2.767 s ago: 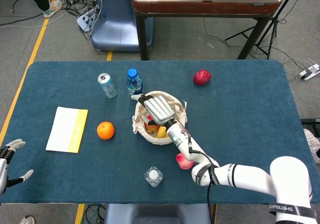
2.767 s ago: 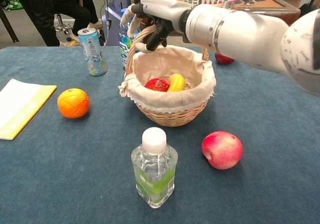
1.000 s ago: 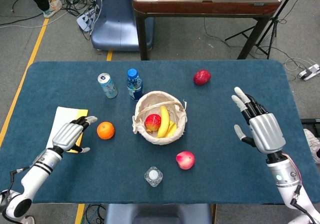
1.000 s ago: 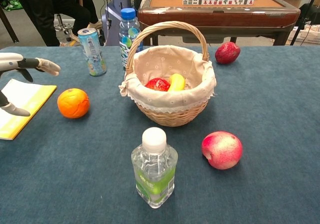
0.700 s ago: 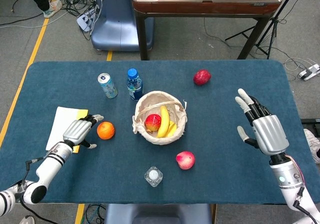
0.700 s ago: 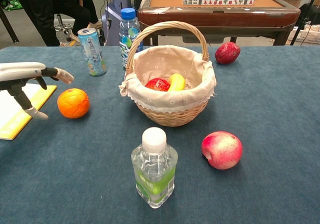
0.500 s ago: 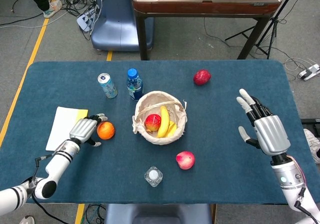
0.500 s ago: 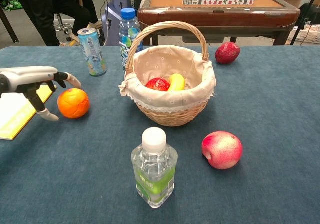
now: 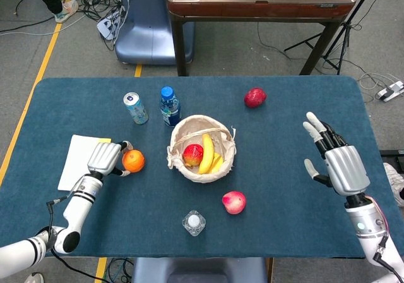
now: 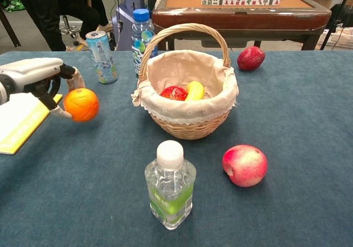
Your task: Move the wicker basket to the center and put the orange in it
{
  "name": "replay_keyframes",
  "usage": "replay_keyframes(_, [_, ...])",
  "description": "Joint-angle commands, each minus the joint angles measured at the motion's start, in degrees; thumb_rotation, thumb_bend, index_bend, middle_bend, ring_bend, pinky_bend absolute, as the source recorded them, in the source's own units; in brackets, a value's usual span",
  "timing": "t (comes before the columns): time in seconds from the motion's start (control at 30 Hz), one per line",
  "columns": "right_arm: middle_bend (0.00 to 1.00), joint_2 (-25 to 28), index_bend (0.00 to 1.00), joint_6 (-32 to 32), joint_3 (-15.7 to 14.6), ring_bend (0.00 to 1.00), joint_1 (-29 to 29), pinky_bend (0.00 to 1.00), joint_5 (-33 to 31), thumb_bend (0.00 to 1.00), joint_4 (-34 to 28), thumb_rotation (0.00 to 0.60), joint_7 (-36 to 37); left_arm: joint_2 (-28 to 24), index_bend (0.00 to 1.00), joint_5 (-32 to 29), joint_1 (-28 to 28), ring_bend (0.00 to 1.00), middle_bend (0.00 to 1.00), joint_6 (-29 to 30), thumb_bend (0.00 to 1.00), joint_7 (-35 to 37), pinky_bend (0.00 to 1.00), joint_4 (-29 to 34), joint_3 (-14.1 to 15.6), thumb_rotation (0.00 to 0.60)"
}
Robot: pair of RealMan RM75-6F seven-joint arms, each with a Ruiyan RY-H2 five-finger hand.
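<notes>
The wicker basket with a white cloth lining stands near the table's middle, holding a red fruit and a banana; in the chest view its woven wall and arched handle are plain. Left of it, my left hand grips the orange. The chest view has the same hand wrapped around the orange, which looks slightly raised off the cloth. My right hand hovers open at the table's right side, fingers spread, holding nothing.
A drink can and a blue-capped bottle stand behind the basket. A red fruit lies at the back right. A pink apple and a clear water bottle sit in front. A white-and-yellow booklet lies left.
My right hand left the basket handle and withdrew to the right. My left hand came in from the left, closed its fingers around the orange and raised it slightly.
</notes>
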State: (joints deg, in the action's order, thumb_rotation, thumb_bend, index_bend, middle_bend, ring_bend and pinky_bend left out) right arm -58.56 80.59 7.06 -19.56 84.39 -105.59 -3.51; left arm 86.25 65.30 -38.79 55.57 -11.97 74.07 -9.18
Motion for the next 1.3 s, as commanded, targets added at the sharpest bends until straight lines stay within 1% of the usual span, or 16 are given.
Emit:
replay_keyframes(0.03, [0.03, -0.4, 0.00, -0.4, 0.1, 0.07, -0.1, 0.28, 0.1, 0.41, 0.3, 0.600, 0.1, -1.7, 0.55, 3.6, 1.1, 0.63, 0.58, 2.6, 0.08, 3.4, 0.66, 1.2, 0.1, 0.600])
replay_keyframes(0.3, [0.03, -0.9, 0.00, -0.8, 0.5, 0.07, 0.2, 0.28, 0.3, 0.41, 0.8, 0.600, 0.5, -4.8, 0.55, 8.3, 2.5, 0.62, 0.58, 6.9, 0.08, 13.4, 0.66, 5.8, -1.9, 0.600])
replay_keyframes(0.4, [0.03, -0.8, 0.00, -0.7, 0.6, 0.07, 0.5, 0.28, 0.2, 0.41, 0.9, 0.600, 0.7, -6.1, 0.55, 11.0, 3.1, 0.62, 0.58, 8.5, 0.08, 15.9, 0.66, 8.1, -1.5, 0.600])
replay_keyframes(0.57, [0.03, -0.7, 0.00, -0.8, 0.7, 0.07, 0.8, 0.28, 0.1, 0.41, 0.9, 0.600, 0.7, -8.3, 0.55, 15.9, 4.0, 0.61, 0.58, 11.2, 0.08, 16.7, 0.66, 12.9, 0.0, 0.600])
replay_keyframes(0.73, [0.03, -0.8, 0.00, -1.2, 0.8, 0.07, 0.8, 0.28, 0.0, 0.41, 0.9, 0.600, 0.7, -9.1, 0.55, 19.5, 4.4, 0.60, 0.58, 13.0, 0.08, 15.2, 0.66, 17.2, 1.3, 0.600])
replay_keyframes(0.87, [0.03, -0.9, 0.00, -1.5, 0.8, 0.07, 0.9, 0.28, 0.0, 0.41, 1.0, 0.600, 0.7, -8.4, 0.55, 19.6, 4.2, 0.60, 0.58, 12.8, 0.08, 12.9, 0.66, 19.9, 1.5, 0.600])
replay_keyframes(1.03, [0.03, -1.2, 0.00, -1.8, 1.0, 0.07, 1.0, 0.28, -0.2, 0.41, 1.3, 0.600, 1.1, -6.2, 0.56, 17.6, 3.5, 0.58, 0.57, 12.4, 0.08, 8.3, 0.66, 22.5, 0.3, 0.600])
replay_keyframes(1.3, [0.03, -1.3, 0.00, -2.0, 1.1, 0.07, 1.1, 0.28, 0.1, 0.41, 1.2, 0.600, 1.0, -2.8, 0.55, 15.8, 1.5, 0.56, 0.50, 11.5, 0.08, 2.9, 0.66, 22.7, -1.4, 0.600])
